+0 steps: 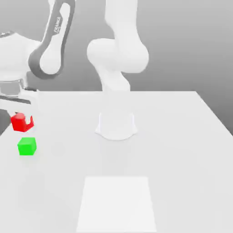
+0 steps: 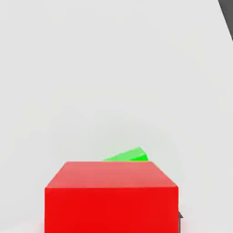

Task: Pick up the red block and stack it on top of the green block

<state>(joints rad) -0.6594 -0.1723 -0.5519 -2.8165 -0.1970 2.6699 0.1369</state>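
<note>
Red block (image 1: 21, 122), gripped by the hand (image 1: 18, 113), hangs clear above green block (image 1: 27, 146).

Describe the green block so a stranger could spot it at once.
Start at the white table and go to its edge at the exterior view's left, where the robot's hand holds a red block in the air. Just below sits the green block, the only green thing, resting on the table.

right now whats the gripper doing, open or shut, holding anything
Gripper: shut on the red block, held in the air above the green block.
</note>
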